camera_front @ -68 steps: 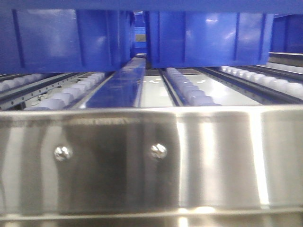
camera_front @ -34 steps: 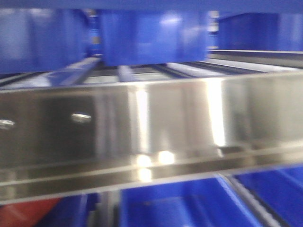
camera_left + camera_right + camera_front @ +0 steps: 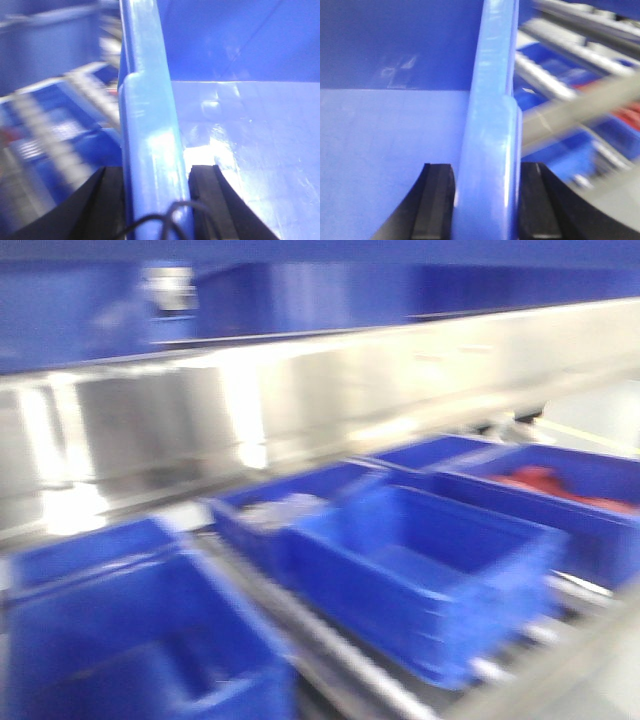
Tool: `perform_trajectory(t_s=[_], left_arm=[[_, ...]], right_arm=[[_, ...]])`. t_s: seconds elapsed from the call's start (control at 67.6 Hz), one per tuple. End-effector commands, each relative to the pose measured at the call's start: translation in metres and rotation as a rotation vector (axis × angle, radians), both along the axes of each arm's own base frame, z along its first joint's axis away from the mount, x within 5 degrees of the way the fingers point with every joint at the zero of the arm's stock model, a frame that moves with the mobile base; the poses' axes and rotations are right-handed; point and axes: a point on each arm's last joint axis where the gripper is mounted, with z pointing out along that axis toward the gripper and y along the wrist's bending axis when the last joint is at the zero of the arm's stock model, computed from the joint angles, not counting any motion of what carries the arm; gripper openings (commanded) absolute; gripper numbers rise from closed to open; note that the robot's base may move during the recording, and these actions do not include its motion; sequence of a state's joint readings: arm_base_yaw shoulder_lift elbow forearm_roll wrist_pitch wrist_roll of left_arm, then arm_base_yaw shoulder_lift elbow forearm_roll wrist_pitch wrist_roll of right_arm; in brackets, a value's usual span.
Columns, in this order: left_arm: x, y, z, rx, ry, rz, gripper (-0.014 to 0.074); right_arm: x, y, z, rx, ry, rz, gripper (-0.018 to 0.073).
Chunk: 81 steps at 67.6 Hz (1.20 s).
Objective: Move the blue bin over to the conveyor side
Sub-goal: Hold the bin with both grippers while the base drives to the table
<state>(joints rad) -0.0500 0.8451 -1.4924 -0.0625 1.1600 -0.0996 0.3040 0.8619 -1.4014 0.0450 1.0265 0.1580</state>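
- Blur smears the whole front-facing view. A shiny steel beam (image 3: 300, 410) slants across its upper half.
- Below the beam, several open blue storage bins sit side by side on a roller rack (image 3: 350, 680). The middle bin (image 3: 430, 580) looks bare inside, while the bin at far right (image 3: 600, 530) holds something red (image 3: 545, 485).
- More blue plastic fills the top edge above the beam. It cannot be told from this view whether that is the carried bin.
- Left wrist view: the left gripper (image 3: 156, 172) is clamped on the thick rolled rim of the blue bin (image 3: 250, 150), with one black finger (image 3: 102, 200) outside the wall and the other inside.
- The bin's glossy floor spreads out to the right of the rim. A thin black cable (image 3: 165, 222) loops across the rim near the bottom edge.
- Right wrist view: the right gripper (image 3: 487, 172) pinches the rim of the same bin, with a black pad (image 3: 437, 200) inside the wall and its partner outside.
- Here the bin's interior lies to the left. To the right, blurred metal rails (image 3: 560, 75) and other blue bins pass beneath.
- The blue bin thus hangs between the two grippers, above the rack.
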Motion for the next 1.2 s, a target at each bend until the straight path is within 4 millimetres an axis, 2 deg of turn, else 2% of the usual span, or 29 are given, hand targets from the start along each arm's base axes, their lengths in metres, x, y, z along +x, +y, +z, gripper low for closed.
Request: perform_trajectory(t_s=[0.0, 1.184], left_arm=[[-0.0027, 0.0058, 0.0133, 0.053, -0.13, 0.044, -0.0009], [-0.0027, 0.0058, 0.0133, 0.053, -0.13, 0.044, -0.0009]], right_arm=[[-0.0031, -0.0078, 0.0161, -0.033, -0.165, -0.047, -0.0081], [-0.0031, -0.0078, 0.0161, -0.033, -0.165, -0.047, -0.0081]])
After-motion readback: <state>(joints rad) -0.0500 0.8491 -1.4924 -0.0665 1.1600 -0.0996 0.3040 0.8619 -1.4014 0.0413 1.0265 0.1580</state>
